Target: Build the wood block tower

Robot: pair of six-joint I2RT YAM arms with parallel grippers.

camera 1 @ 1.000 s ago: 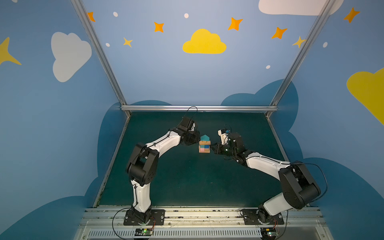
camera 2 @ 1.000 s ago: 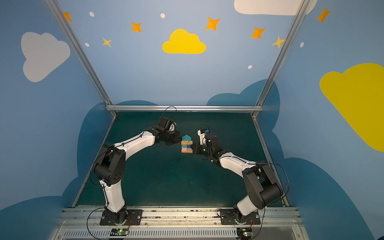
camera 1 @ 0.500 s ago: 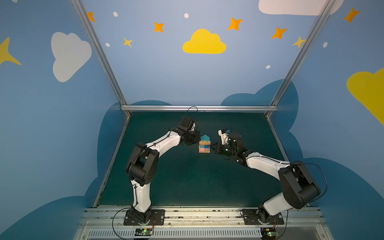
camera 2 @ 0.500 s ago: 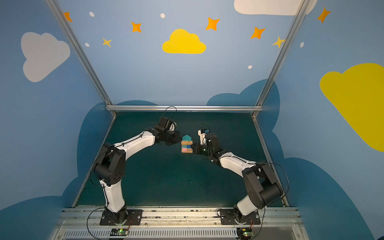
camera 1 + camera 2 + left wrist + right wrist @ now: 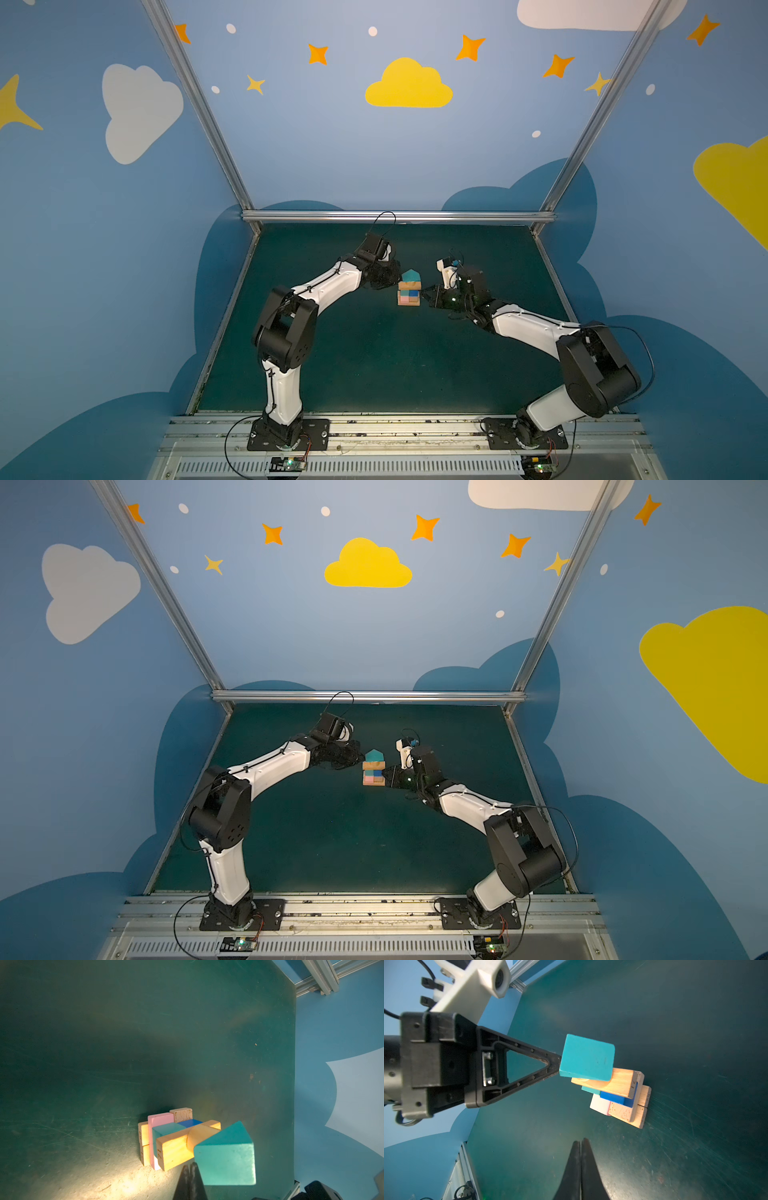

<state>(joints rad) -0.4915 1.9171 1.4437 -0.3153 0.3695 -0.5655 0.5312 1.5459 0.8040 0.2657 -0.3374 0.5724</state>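
- On the green mat (image 5: 374, 365), the wood block tower (image 5: 409, 291) stood upright near the middle, teal house-shaped piece (image 5: 587, 1057) on top
- Left gripper (image 5: 558, 1064) had its fingers pressed together, empty, tip at that piece's edge; whether it touched, I could not tell
- Right gripper (image 5: 580, 1147) was likewise closed on nothing, near the tower's upper part, apart from it
- Step in hand looked like final squaring: any nudge ought to be slow and level, then both grippers should back straight away, lest loose blocks topple
- No container showed anywhere

Left tool (image 5: 190, 1165), right tool (image 5: 580, 1141) both closed, facing each other
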